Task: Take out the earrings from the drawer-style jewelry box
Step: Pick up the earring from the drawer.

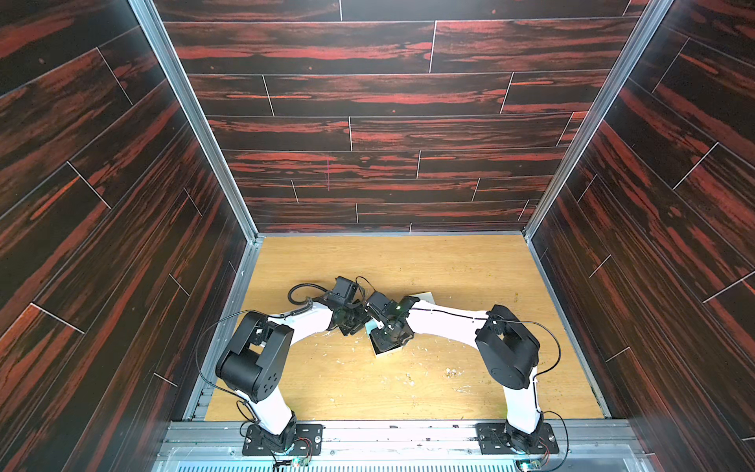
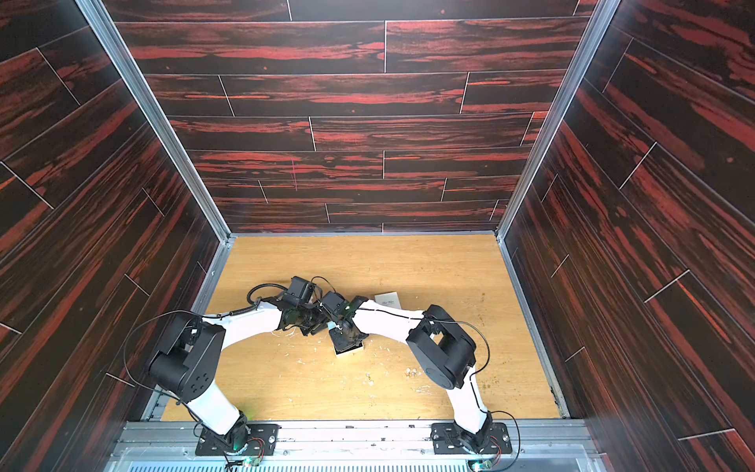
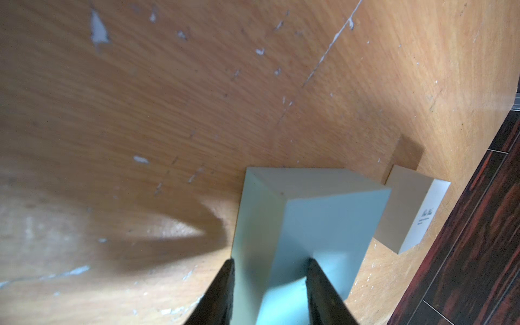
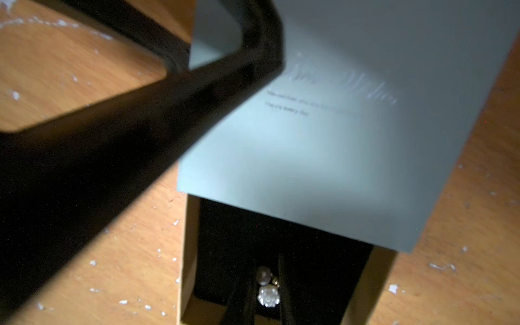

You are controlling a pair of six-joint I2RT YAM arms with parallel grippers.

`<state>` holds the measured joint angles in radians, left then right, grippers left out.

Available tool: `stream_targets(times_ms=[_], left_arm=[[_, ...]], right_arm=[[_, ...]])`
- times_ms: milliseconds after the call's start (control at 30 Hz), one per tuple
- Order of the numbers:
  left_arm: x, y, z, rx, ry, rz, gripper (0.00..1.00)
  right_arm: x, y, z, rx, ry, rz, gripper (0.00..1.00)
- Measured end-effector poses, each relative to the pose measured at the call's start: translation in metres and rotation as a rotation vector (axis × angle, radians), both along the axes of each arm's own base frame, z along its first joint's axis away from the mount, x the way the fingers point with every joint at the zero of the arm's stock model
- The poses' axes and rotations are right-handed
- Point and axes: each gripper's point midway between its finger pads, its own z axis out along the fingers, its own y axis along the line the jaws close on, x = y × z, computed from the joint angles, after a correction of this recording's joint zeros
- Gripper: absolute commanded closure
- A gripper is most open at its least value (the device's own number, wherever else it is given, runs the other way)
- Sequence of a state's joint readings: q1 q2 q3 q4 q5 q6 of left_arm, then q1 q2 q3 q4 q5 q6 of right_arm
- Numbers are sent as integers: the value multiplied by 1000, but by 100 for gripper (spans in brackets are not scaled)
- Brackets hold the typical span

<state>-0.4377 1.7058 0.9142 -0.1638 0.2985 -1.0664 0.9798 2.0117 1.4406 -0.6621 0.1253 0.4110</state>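
Observation:
The drawer-style jewelry box [image 4: 323, 168] has a pale blue-grey sleeve with faint script and lies mid-table. Its tan, black-lined tray [image 4: 187, 253] is slid partly out toward the near edge, showing in both top views [image 1: 388, 352] [image 2: 350, 350]. My left gripper [image 3: 271, 281] is shut across the sleeve [image 3: 309, 213]. One of its black fingers [image 4: 140, 126] crosses the right wrist view. The earrings [image 4: 269, 295] lie in the tray: a white pearl-like piece with a darker round one beside it. My right gripper [image 4: 264, 264] reaches into the tray, its fingers pressed to either side of the pearl piece.
A second, white box [image 2: 386, 300] with dark script stands just behind the arms, close to the held sleeve in the left wrist view [image 3: 416, 213]. White flecks and crumbs [image 1: 451, 372] dot the wooden table. Dark panelled walls enclose the table on three sides.

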Motion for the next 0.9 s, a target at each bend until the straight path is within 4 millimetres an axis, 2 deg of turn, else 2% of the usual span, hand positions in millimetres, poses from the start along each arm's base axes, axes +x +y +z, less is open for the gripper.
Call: stream_targets(times_ms=[267, 567, 900], left_arm=[[0, 0, 0, 0, 1, 0, 56], [0, 0, 0, -1, 1, 0, 56], [2, -2, -1, -10, -2, -3, 56]], right_arm=[[0, 0, 1, -4, 6, -6, 86], [3, 9, 13, 22, 5, -23, 87], [0, 9, 14, 30, 28, -53, 87]])
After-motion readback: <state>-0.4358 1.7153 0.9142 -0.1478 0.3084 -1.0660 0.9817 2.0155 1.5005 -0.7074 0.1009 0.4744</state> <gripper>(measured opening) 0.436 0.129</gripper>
